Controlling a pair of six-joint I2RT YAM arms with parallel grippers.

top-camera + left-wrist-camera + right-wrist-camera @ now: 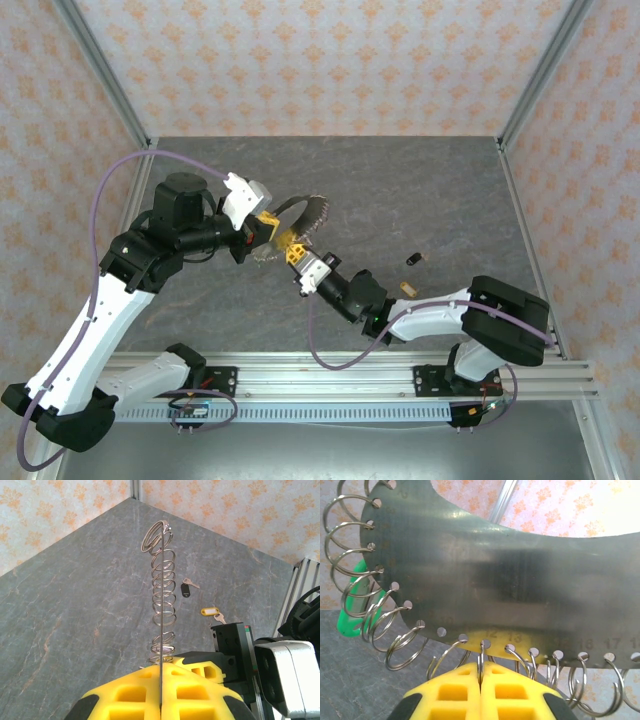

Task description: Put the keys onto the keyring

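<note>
The keyring (303, 208) is a flat grey metal loop with thin wire links along its rim, held up above the table. My left gripper (266, 228) is shut on its edge; the left wrist view has the keyring (162, 580) edge-on, pinched between the yellow jaws of the left gripper (161, 672). My right gripper (294, 251) meets it from the right. In the right wrist view the right gripper (481, 672) is shut on one wire link hanging under the keyring (495, 570). A green key (354, 611) hangs behind the left links. A dark key (415, 259) and a yellow key (408, 289) lie on the table.
The grey marble-look table (420, 190) is fenced by patterned walls and aluminium posts (535, 75). The two loose keys lie right of the grippers, near the right arm's forearm (430, 312). An aluminium rail (330, 372) runs along the near edge.
</note>
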